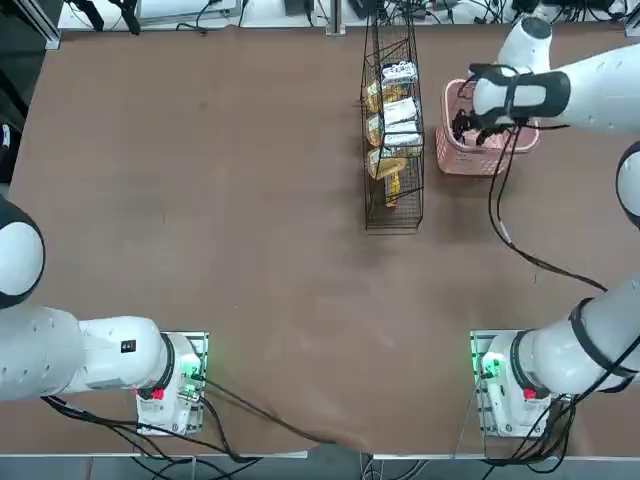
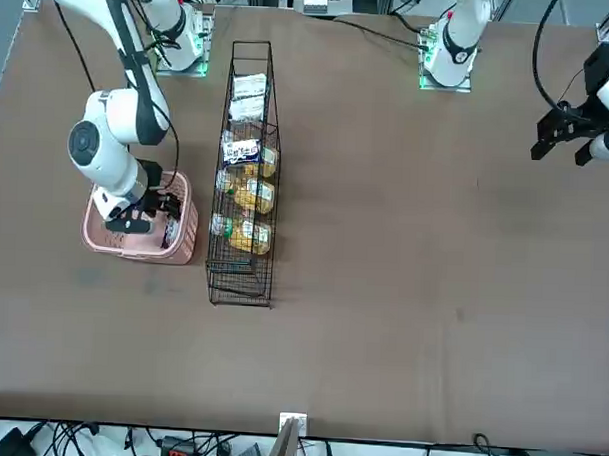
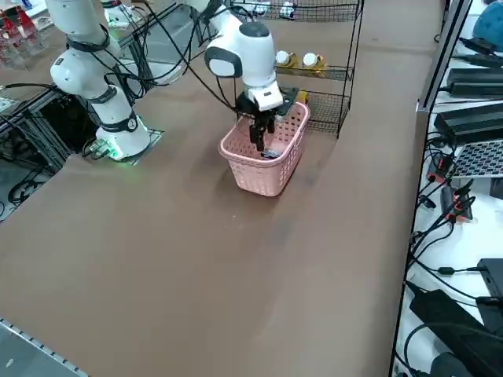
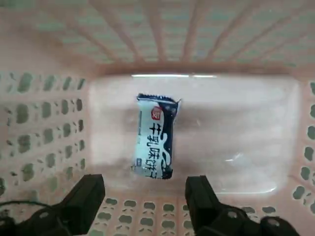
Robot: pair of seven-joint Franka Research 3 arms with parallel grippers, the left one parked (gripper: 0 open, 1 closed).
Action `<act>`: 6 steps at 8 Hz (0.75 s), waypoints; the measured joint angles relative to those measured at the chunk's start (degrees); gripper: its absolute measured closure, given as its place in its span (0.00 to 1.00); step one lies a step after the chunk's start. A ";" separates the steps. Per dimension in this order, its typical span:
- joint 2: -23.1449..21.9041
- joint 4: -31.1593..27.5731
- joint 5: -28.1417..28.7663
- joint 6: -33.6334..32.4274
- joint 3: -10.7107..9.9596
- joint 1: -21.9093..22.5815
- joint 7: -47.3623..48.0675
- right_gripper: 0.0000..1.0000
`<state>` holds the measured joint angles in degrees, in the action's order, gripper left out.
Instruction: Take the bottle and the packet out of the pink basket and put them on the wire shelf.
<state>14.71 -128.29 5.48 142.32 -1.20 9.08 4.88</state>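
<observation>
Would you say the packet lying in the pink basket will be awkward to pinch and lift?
Probably light: the packet is small and flat on the pink basket floor. Its glossy wrapper may slip or crumple. The open right gripper hangs above it.

Robotics laboratory. Indicators: two arms bolted to base plates (image 1: pixel 505 385) on a brown table (image 1: pixel 250 250), cable bundles (image 3: pixel 448 236) along its edge, and aluminium framing (image 3: pixel 440 47) around the workspace.

White packet (image 4: pixel 155 136) w/ dark print lies flat on pink basket (image 4: pixel 44 142) floor; bottle prob. on wire shelf (image 1: pixel 392 130).
</observation>
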 joint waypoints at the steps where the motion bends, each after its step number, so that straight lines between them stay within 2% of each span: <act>1: 0.00 -0.48 0.00 0.37 0.11 0.00 0.00 0.00; 6: 1.50 -2.36 -0.01 5.31 0.26 0.00 0.00 0.01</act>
<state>16.21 -130.65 5.47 147.63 -0.93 9.08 4.88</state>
